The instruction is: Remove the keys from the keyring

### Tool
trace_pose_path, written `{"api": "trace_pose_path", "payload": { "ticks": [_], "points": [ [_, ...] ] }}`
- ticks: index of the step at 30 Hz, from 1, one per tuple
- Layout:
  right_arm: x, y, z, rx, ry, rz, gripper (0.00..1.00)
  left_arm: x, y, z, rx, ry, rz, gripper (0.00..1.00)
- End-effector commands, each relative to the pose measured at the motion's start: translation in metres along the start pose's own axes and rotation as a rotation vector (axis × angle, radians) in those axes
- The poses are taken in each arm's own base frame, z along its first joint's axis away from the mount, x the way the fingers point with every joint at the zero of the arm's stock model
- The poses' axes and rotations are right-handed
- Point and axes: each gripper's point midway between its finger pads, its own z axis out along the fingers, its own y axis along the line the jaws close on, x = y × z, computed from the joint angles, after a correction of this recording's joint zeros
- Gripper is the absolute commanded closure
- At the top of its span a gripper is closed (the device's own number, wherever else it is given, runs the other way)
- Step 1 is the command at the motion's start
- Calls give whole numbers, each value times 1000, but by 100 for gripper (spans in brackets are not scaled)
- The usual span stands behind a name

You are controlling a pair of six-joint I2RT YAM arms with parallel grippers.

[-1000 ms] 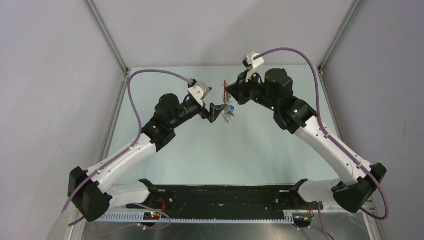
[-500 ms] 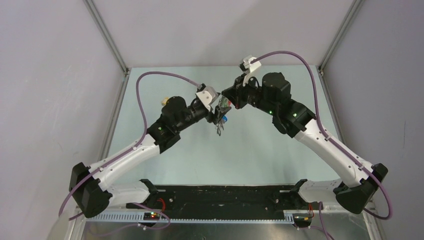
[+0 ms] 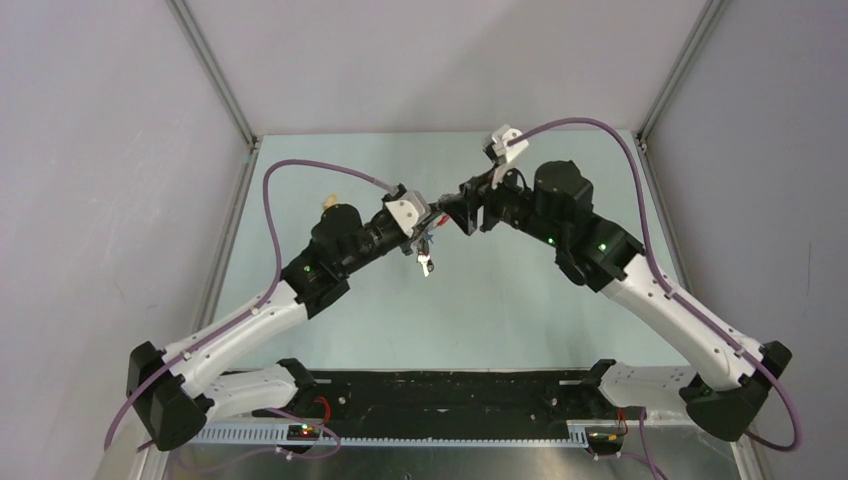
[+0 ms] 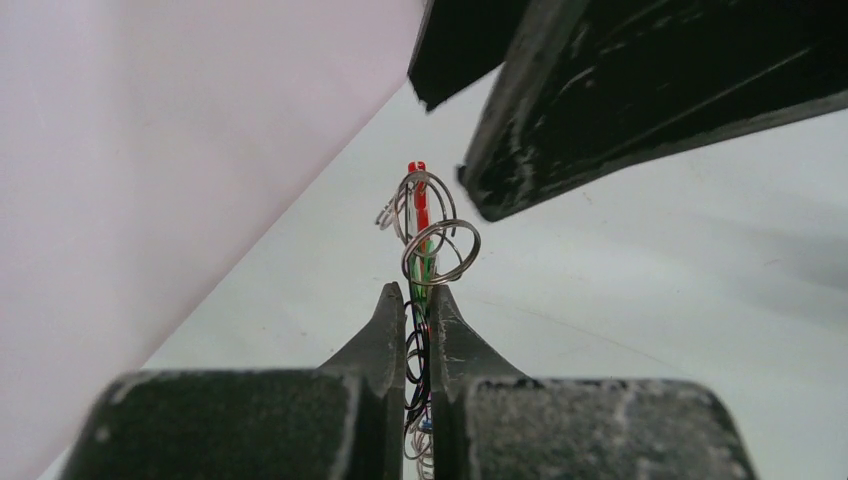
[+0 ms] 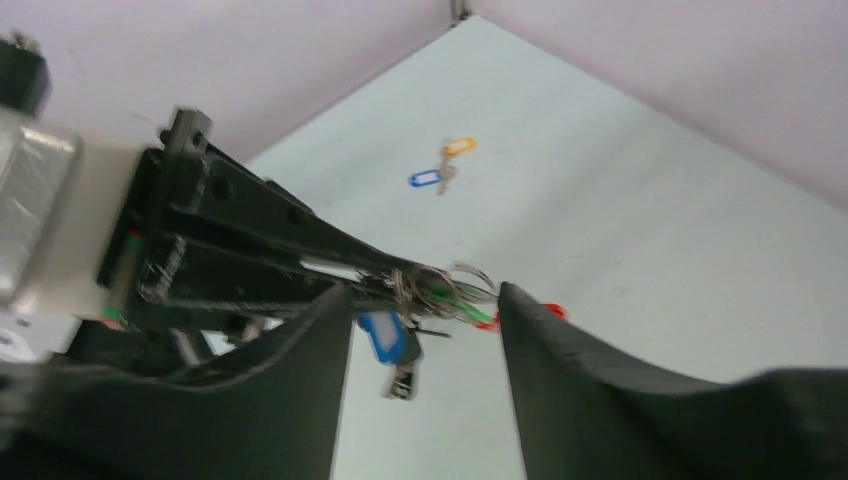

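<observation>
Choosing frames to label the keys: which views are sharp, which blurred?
Top external: evenly lit, sharp, but the keys look tiny. Left wrist: the keyring is crisp above the shut left pincer. Right wrist: soft throughout, smeared as by motion, the right pincer worst.

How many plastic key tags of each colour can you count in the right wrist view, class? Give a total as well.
Blue tags: 2
Yellow tags: 1
Green tags: 1
Total: 4
</observation>
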Motion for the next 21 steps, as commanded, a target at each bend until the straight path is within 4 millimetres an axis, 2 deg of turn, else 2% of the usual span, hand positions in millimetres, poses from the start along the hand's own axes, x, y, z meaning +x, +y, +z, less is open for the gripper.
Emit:
{"api": "trace_pose_path", "payload": {
  "ticks": [1, 4, 5, 6, 7, 8, 12, 17, 21],
  "points": [
    [-5, -16, -25, 62, -37, -133, 32, -30, -4, -12, 57, -95, 105, 100],
    [4, -24, -43, 57, -70, -196, 31, -30, -13, -16, 112, -99, 161, 100],
    [0, -23, -53, 42, -99, -232, 31, -29, -20, -17, 153, -102, 169, 100],
    [14, -24, -52, 7, -93, -248, 33, -29, -23, -19, 173, -109, 189, 100],
    [13, -22, -60, -11, -118, -294, 34, -29, -31, -21, 218, -117, 195, 100],
    [29, -22, -58, -50, -111, -316, 35, -28, -40, -23, 269, -128, 211, 100],
    [48, -20, -66, -103, -151, -437, 38, -22, -62, -33, 392, -152, 262, 100],
    [58, -3, -70, -213, -163, -523, 44, -25, -74, -37, 462, -163, 246, 100],
    [55, 5, -71, -255, -217, -566, 50, -24, -83, -39, 519, -164, 242, 100]
  ]
}}
